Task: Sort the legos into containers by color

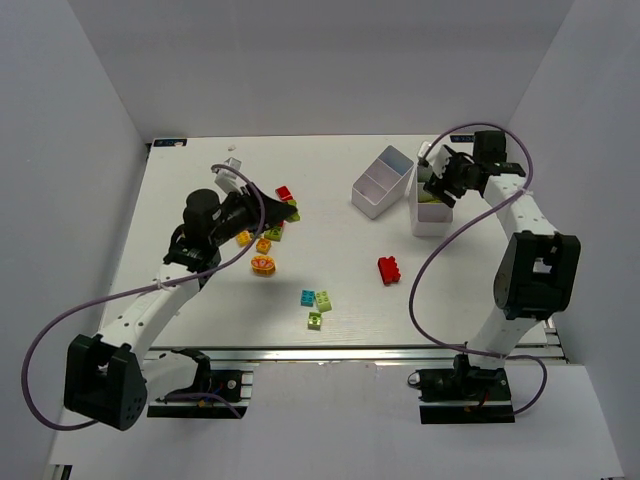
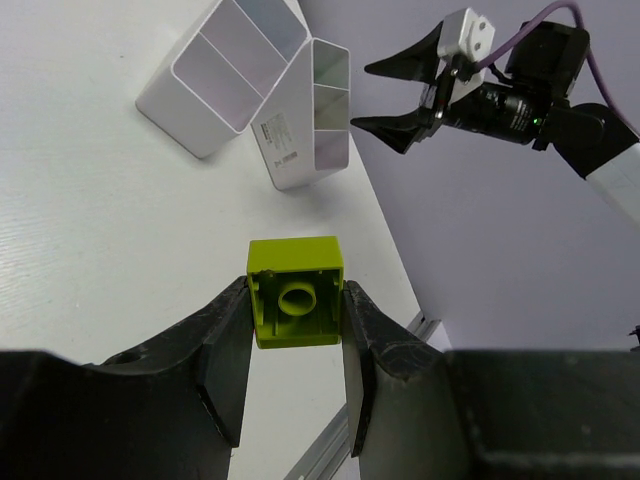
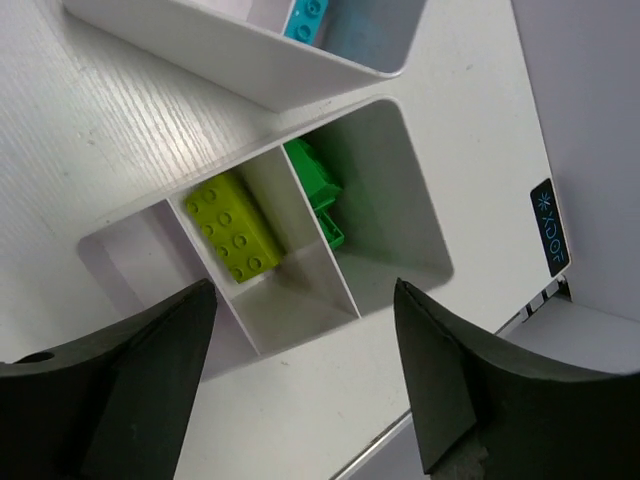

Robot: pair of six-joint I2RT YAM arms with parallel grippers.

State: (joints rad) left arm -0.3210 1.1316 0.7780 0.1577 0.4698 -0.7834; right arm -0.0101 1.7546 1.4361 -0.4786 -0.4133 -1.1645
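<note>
Left end effector is gripping a lime lego, while the right one is hanging open over a tray.

The left end effector is clamping the lime lego by two opposite side walls, hollow underside facing its wrist camera, close to a cluster of red, yellow and orange bricks lying on the left of the counter. The right end effector is hovering with fingers spread wide and nothing between them above a white tray – a lime brick is lying in its middle compartment and a green brick in the compartment beside it. A cyan brick is sitting in the second tray just beside it. A red brick is lying alone mid-counter, and a cyan one with two lime ones nearer the front edge.
</note>
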